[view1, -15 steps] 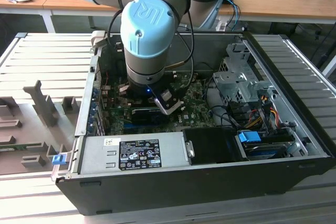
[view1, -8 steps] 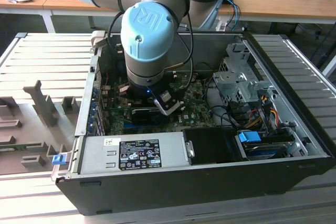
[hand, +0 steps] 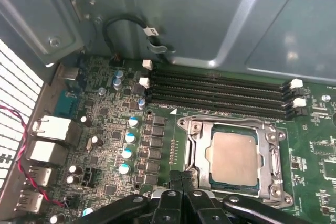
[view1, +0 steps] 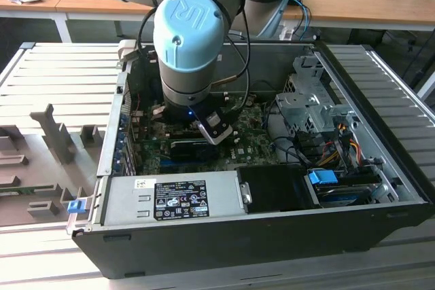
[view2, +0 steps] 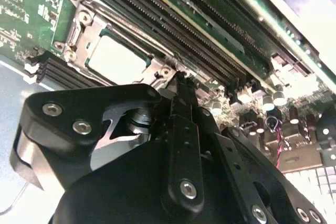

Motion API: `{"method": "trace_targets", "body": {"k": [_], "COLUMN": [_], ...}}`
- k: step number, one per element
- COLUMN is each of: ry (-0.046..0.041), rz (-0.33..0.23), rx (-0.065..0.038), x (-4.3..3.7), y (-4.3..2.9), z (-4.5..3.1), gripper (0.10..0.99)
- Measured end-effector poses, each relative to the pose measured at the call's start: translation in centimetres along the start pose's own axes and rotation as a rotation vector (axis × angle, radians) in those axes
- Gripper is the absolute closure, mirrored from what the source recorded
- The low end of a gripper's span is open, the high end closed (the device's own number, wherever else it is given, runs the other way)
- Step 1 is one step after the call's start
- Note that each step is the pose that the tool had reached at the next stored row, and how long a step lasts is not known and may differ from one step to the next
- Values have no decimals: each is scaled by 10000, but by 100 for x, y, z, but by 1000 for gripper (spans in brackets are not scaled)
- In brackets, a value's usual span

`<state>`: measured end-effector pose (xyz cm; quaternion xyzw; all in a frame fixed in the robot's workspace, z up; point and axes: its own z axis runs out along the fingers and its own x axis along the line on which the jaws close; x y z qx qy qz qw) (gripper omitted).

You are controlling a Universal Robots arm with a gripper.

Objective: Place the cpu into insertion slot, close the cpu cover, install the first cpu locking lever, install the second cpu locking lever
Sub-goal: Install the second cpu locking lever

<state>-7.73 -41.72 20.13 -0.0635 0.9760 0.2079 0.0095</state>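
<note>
One cpu seated under closed cpu cover

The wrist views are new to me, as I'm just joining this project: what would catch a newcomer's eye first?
In both wrist views, the cpu draws the eye first: a pale square seated in the insertion slot, with the silvery cpu cover closed around it. The black gripper sits right at the cover's edge, its fingers together. In the exterior view, the blue-capped arm reaches down into the open computer case.

Arm is bent down w/ wrist held vertical. Gripper is pointed downward, black fingertips pressed together, seen closed in both wrist views.
</note>
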Motion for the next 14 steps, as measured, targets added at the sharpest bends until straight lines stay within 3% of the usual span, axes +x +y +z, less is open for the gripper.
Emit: {"method": "trace_targets", "body": {"k": [11,14], "ry": [16,17], "rz": [7,7], "rx": [-1,-7], "x": [-10,-12], "y": [89,99], "z": [-201,-224], "gripper": [980,980]}}
